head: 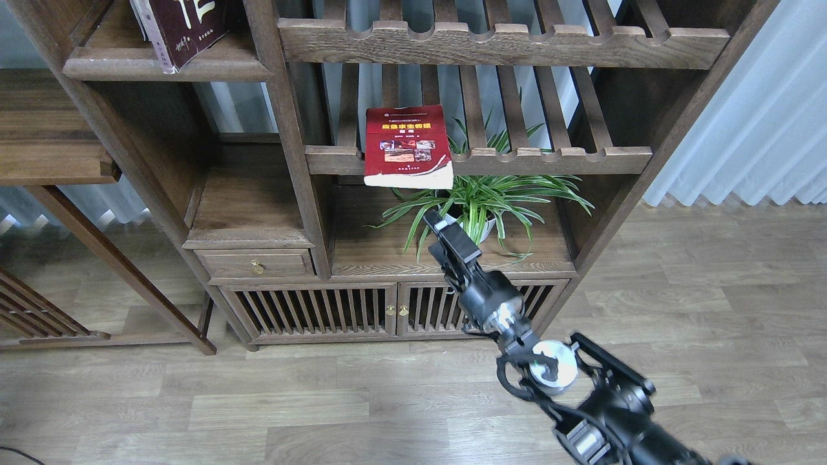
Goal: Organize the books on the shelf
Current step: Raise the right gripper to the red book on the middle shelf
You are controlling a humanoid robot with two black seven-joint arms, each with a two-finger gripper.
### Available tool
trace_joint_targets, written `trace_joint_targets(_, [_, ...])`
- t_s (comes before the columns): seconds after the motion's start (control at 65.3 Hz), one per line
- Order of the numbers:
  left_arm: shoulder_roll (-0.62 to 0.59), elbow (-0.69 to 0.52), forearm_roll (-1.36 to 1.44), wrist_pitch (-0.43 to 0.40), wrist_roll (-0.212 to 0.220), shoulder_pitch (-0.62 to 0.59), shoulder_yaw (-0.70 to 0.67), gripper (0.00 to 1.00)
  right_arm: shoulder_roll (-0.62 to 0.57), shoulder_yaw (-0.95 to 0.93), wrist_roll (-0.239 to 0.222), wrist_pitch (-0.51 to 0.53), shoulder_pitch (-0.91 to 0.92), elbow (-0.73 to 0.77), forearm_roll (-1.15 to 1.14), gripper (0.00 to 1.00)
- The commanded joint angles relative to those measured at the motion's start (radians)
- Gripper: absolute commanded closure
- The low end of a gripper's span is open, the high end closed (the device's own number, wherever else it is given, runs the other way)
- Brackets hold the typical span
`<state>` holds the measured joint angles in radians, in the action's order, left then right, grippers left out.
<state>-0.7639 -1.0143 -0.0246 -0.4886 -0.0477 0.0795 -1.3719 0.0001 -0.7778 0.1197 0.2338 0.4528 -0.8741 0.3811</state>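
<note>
The red book (407, 147) with a yellow title and small photos lies flat on the front of a slatted rack (549, 160), its near edge hanging over the rail. The dark maroon book (184, 26) with white characters leans on the solid shelf board (161, 68) at the top left, partly cut off by the frame. The white book is out of view. My right gripper (440, 223) hangs just below the red book's near edge, apart from it and holding nothing; its fingers look dark and close together. My left arm is out of view.
A potted spider plant (481, 200) stands on the lower board directly behind my right gripper. A second slatted rack (504, 42) sits above. A drawer (257, 263) and slatted cabinet doors (316, 310) lie below. A wooden table (45, 139) stands left.
</note>
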Motion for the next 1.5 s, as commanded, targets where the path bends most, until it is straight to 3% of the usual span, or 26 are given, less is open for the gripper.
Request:
trace_joint_targets(0.0, [0.023,0.011,0.000,0.000,0.003,0.008,-0.004,0.00,0.000,0.040,0.003,-0.013,0.095,0.061,0.053,0.02])
trace_joint_targets(0.597, [0.041,0.010,0.002,0.000,0.006,-0.003,-0.030,0.00,0.000,0.160,0.002,-0.179,0.196,0.070,0.142,0.04])
trace_joint_targets(1.485, [0.044,-0.006,0.000,0.000,0.009,-0.003,-0.055,0.00,0.000,0.172,0.002,-0.292,0.280,0.126,0.145,0.12])
